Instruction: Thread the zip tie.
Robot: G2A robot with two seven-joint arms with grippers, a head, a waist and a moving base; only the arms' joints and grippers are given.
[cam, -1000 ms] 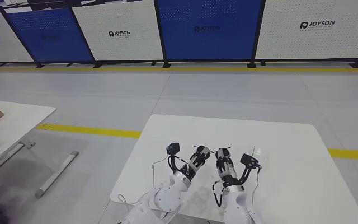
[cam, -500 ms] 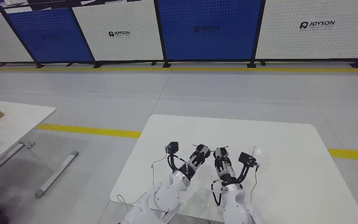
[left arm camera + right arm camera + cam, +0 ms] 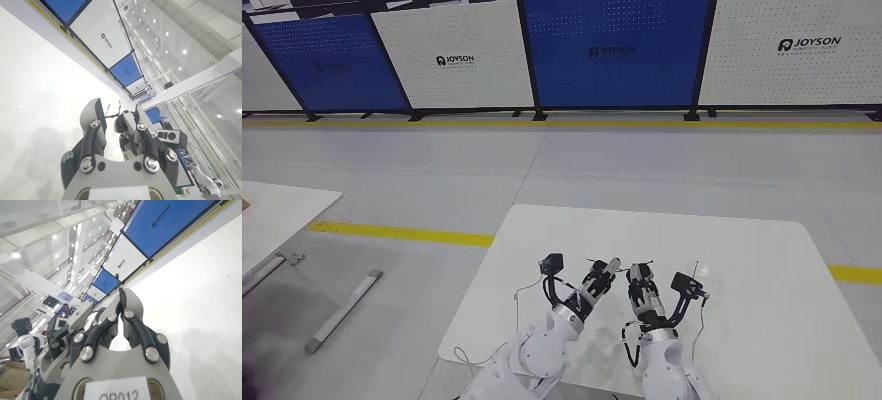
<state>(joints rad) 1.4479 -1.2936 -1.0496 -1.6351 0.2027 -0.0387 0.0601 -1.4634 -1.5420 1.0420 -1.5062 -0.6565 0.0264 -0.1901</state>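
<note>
A thin black zip tie point(image 3: 117, 280) sticks out from the tips of my right gripper point(image 3: 122, 291), which is shut on its strap; the small head is at the free end. Seen from the left wrist, the zip tie point(image 3: 112, 116) runs bent across the gap between the fingers of my left gripper point(image 3: 117, 106), which stands open beside the right gripper point(image 3: 123, 123) without pinching the tie. From above, the left gripper point(image 3: 604, 272) and right gripper point(image 3: 642, 273) hover side by side, close together, over the near part of the white table point(image 3: 742, 250).
The table's near edge point(image 3: 467, 360) lies just behind the arms. A second white table point(image 3: 282, 215) stands off to the left across a floor gap. Blue and white panels point(image 3: 612, 50) line the far wall behind a yellow floor line.
The left gripper's fingers have spread apart from a closer stance. Both arms stay almost where they were, the right wrist shifting only slightly.
</note>
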